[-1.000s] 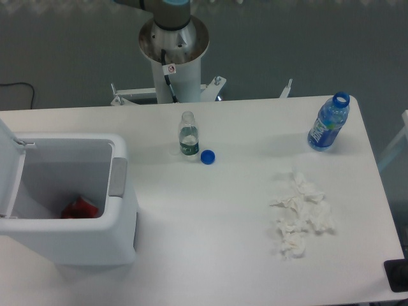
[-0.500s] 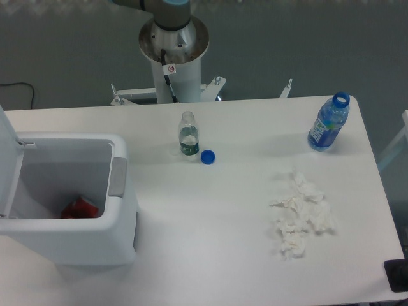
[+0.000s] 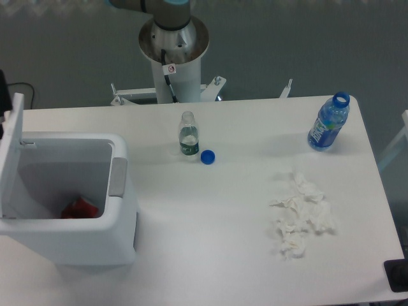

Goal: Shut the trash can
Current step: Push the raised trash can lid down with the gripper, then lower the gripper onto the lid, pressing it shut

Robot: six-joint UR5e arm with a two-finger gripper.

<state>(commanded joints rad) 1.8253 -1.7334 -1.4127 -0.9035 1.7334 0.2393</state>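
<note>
Camera view: the trash can (image 3: 70,210) sits at the table's (image 3: 210,210) left edge, its lid (image 3: 11,150) standing open on the left side (a red item (image 3: 80,207) lies inside). The gripper is out of view, so its state cannot be told.

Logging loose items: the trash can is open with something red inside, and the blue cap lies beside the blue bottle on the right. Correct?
Not quite. The camera view shows the blue cap beside the small clear bottle mid-table, far from the blue bottle. The trash can is open, with something red inside.
</note>
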